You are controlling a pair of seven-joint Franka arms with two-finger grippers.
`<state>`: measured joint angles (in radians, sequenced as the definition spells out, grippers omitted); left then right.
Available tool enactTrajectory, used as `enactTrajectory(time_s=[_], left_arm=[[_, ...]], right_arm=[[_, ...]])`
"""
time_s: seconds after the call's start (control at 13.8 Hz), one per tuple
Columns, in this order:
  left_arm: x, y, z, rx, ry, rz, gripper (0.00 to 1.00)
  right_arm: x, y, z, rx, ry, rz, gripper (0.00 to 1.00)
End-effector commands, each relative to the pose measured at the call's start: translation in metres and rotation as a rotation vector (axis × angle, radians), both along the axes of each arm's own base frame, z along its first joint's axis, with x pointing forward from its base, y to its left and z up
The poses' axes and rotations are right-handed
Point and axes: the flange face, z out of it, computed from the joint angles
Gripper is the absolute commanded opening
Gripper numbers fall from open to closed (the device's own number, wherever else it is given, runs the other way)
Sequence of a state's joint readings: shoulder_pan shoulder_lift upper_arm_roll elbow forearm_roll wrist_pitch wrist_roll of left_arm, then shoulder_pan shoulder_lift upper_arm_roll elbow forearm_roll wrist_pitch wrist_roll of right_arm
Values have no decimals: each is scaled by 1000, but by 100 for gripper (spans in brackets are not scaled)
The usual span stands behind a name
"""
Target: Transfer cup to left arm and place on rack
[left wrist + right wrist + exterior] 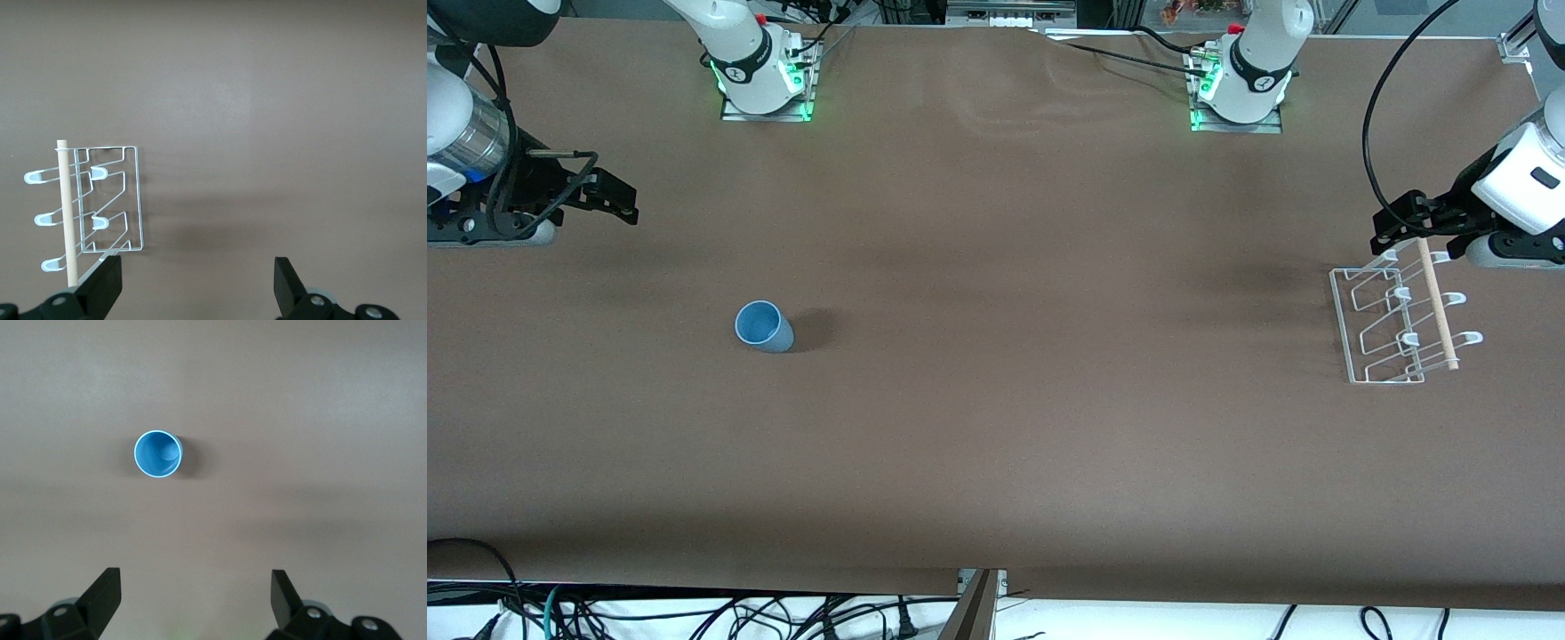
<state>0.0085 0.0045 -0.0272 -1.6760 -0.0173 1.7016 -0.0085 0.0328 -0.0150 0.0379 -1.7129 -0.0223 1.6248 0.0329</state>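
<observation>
Cup [763, 326] stands upright on tabletop [996, 400] toward right arm's end, mouth up; right wrist view looks straight into it. Rack [1392, 324] w/ dowel [1438, 304] sits at left arm's end. Left end effector [197, 283] over tabletop beside rack, spread, empty. Right end effector [195, 597] up over tabletop, well apart from cup, spread, empty. Only front view shows both arms' bases.

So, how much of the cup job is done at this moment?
Nothing looks done yet. The cup stands upright on the table, toward the right arm's end, untouched. The right gripper is open and empty above that end. The left gripper is open and empty above the rack, which holds no cup. Pickup, handover and placing are all left.
</observation>
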Motion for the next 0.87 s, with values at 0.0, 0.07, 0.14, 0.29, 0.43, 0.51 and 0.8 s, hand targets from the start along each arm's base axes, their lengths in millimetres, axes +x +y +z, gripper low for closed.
enactTrajectory(time_s=[0.0,0.07,0.14,0.29,0.43,0.51,0.8], left_arm=[[1,2,4,17,6,1,100],[1,2,4,17,6,1,100],[1,2,4,17,6,1,100],[1,2,4,17,6,1,100],[1,2,4,17,6,1,100],[1,2,4,17,6,1,100],[1,2,4,17,6,1,100]], right_arm=[[3,-3,3,-16,-9,9,99],[2,-4,2,-18,-5,9,99],[2,-5,3,-17,-3,10,99],[2,-4,3,-16,-5,12,99],[2,-5,3,-16,-5,10,99],[2,-5,3,-16,-5,7,99],[7,-4,-2,-10,-5,-2,99]])
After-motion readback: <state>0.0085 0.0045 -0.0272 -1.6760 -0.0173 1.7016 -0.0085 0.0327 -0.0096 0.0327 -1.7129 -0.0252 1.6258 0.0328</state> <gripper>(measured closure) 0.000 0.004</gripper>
